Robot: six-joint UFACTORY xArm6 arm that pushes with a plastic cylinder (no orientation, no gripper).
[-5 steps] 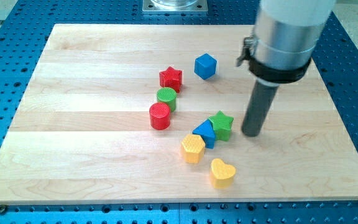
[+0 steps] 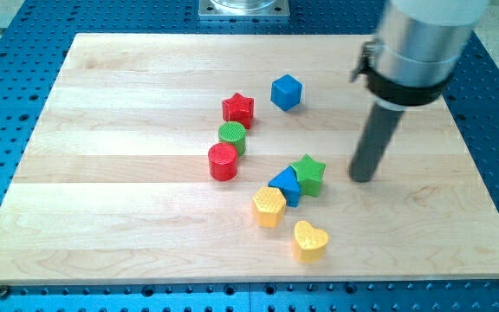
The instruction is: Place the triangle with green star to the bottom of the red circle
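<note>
Our tip (image 2: 364,178) is the bare lower end of a dark rod with no jaws to open or close, and it rests on the wooden board (image 2: 102,217) touching no block. At about nine o'clock from our tip, near but apart, sits the green star (image 2: 308,173), and pressed against the star's far side, at its eight o'clock, is the blue triangle (image 2: 286,185). These two form the pair we must move. A yellow hexagon (image 2: 268,206) touches the triangle at its seven o'clock, and a yellow heart (image 2: 310,240) lies below them. The red circle (image 2: 223,161) stands at about ten o'clock from the triangle, with a green circle (image 2: 232,136) just above it. We judge that the spot under the red circle lies at roughly nine o'clock from the pair, so our tip, star and triangle are nearly in line for a push toward it, though the yellow hexagon may get carried along.
</note>
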